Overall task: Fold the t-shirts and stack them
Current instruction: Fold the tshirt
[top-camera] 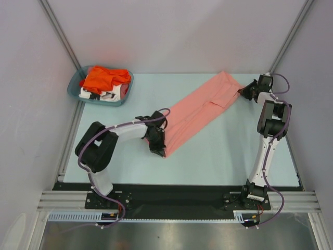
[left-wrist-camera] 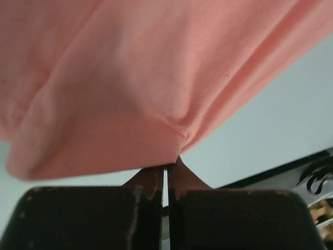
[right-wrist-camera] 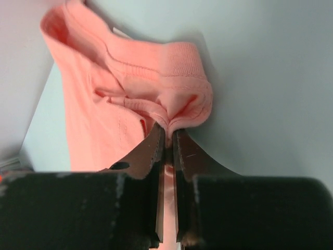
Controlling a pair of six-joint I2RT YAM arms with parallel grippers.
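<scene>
Left claw (left-wrist-camera: 166,176) is clenched on a pinch of cloth at the near end of the salmon-pink t-shirt (top-camera: 200,109), its two dark fingers pressed almost together. The right claw (right-wrist-camera: 169,134) is likewise clamped, gripping a ribbed, stitched edge at the shirt's far end.

Between the two grips the shirt runs as a long, narrow diagonal band from the middle of the tabletop (top-camera: 229,151) toward its far right corner. Whether the cloth lies on the surface or hangs just above it cannot be told.

The tabletop is a pale blue-green, matte and smooth. In its far left corner sits a teal basket (top-camera: 73,87) holding the orange t-shirt (top-camera: 104,78), heaped on top, and the white t-shirt (top-camera: 99,95) with black print beneath it.

Plain pale grey walls (top-camera: 171,31) close the space on three sides, with slanting aluminium posts (top-camera: 56,30) at the far corners. Along the near edge a black plate (top-camera: 171,195) carries both arm bases. In front of it run a slotted aluminium rail (top-camera: 171,220) and a sheet of brushed metal (top-camera: 171,237).
</scene>
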